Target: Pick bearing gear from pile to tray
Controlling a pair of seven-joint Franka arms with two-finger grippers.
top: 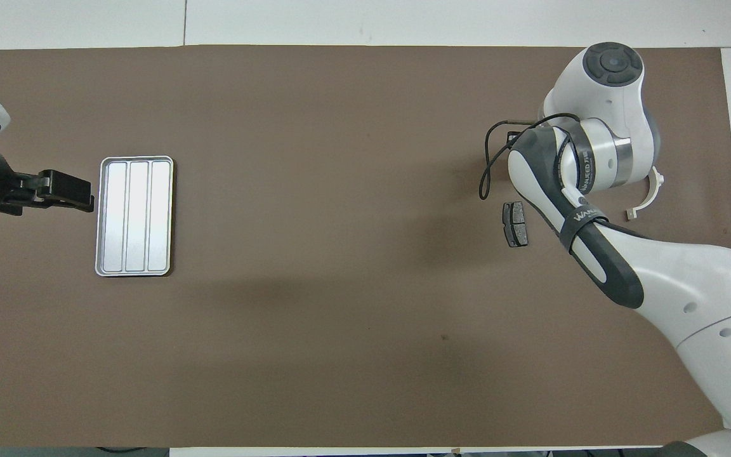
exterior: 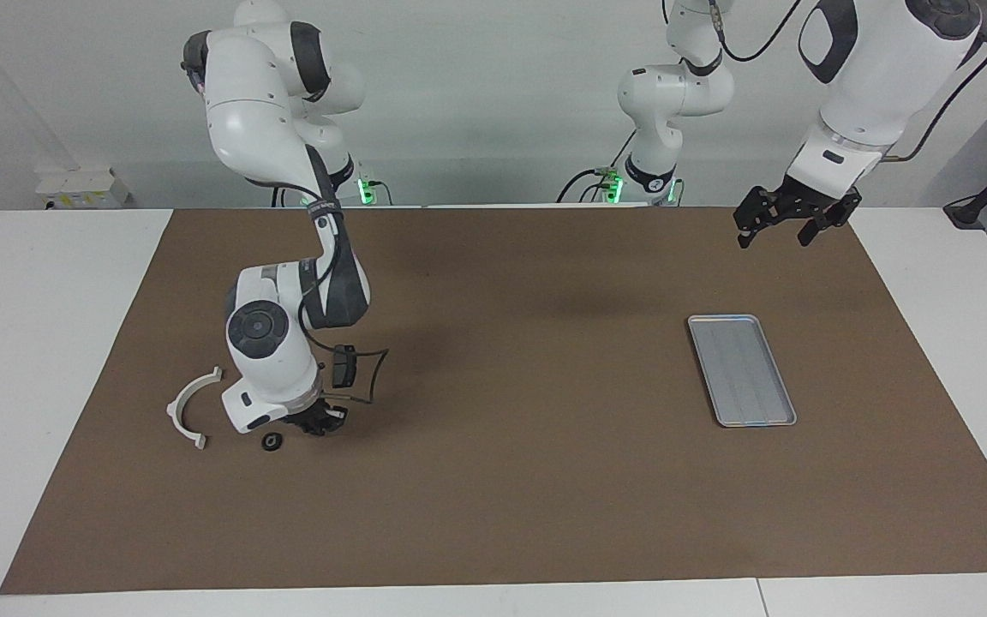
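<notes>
While the left gripper [exterior: 789, 224] hangs spread near the tray [exterior: 741, 369], the right gripper [exterior: 319, 421] is pinched together, low at the pile [exterior: 272, 441].

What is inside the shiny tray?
Nothing. The tray shows only its bare ridged floor in both views. The left gripper hangs near it, not covering its inside.

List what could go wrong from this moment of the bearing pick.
1. The right gripper is shut low on the brown mat, but what it grips is hidden; it may lift with nothing.
2. A small black round piece and the white curved half-ring bracket lie close beside it and could get knocked.
3. The shallow silver-grey metal tray sits at the left arm's end, so the carry is long.
</notes>
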